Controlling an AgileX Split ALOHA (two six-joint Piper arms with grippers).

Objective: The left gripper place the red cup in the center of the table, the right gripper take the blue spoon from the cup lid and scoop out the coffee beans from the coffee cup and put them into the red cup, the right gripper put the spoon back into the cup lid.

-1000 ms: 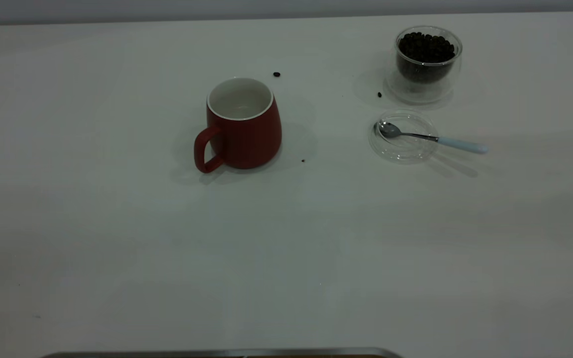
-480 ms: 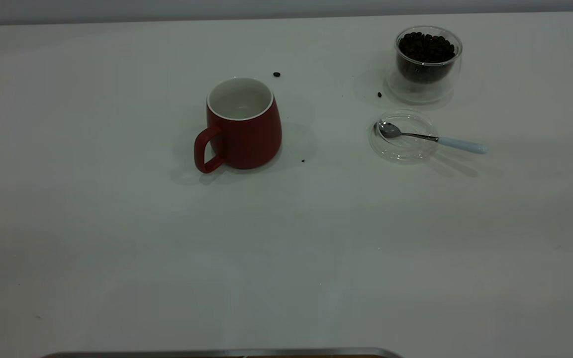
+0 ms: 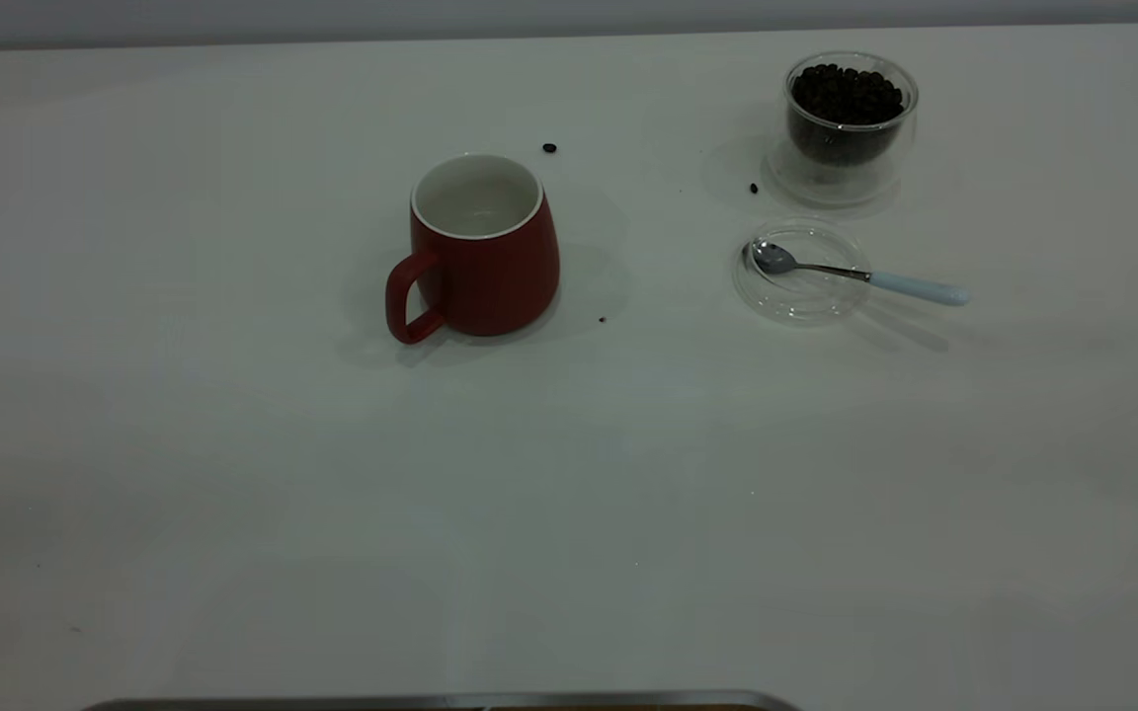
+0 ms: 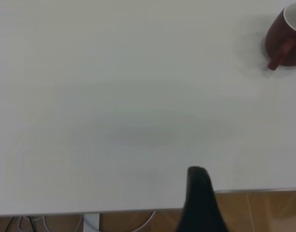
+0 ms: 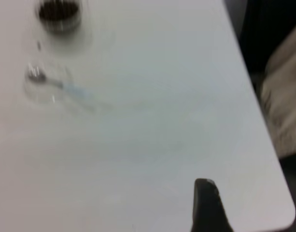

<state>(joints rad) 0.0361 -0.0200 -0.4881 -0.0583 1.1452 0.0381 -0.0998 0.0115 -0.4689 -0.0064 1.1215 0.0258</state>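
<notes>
The red cup (image 3: pixel 480 252) stands upright near the table's middle, handle toward the front left, and its white inside looks empty. It also shows far off in the left wrist view (image 4: pixel 285 41). The glass coffee cup (image 3: pixel 846 123), full of beans, stands at the back right. In front of it lies the clear cup lid (image 3: pixel 801 296). The blue-handled spoon (image 3: pixel 860 276) rests with its bowl in the lid and its handle pointing right. The right wrist view shows the coffee cup (image 5: pixel 58 12), lid (image 5: pixel 41 89) and spoon (image 5: pixel 65 87) far off. My left gripper (image 4: pixel 200 203) and right gripper (image 5: pixel 205 208) sit back by the table's edges, outside the exterior view.
Loose beans lie on the white table (image 3: pixel 569 494): one behind the red cup (image 3: pixel 549 148), one left of the coffee cup (image 3: pixel 754 188), one speck right of the red cup (image 3: pixel 602 319). The table's rounded corner shows in the right wrist view (image 5: pixel 283 212).
</notes>
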